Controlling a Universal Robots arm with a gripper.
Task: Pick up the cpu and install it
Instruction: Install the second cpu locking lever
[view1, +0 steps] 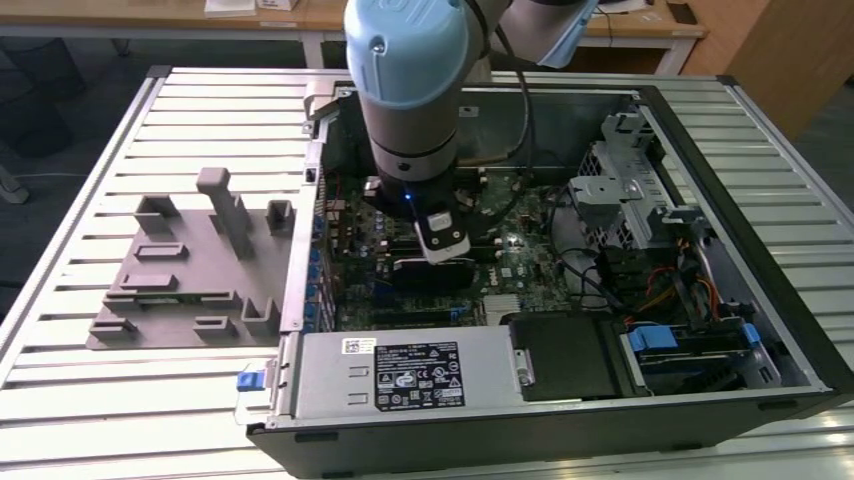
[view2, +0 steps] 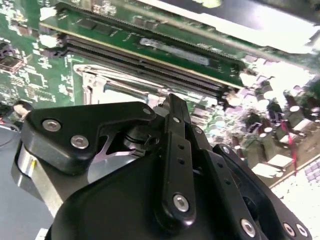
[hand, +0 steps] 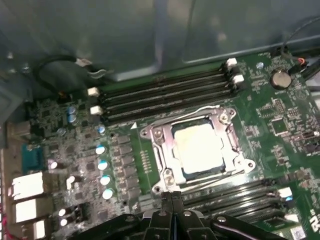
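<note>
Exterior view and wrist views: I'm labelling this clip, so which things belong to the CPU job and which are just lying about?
Job:
- cpu, sitting in the socket frame
- gripper, just beside the socket
- motherboard

Lying about:
- grey holder block on the table
- power supply
- drive cage

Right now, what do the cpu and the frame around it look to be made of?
The cpu: pale, dull silvery top, apparently matte metal. The socket frame: bright bare metal, likely steel, judging by its shiny glints. The tool hangs just beside it.
</note>
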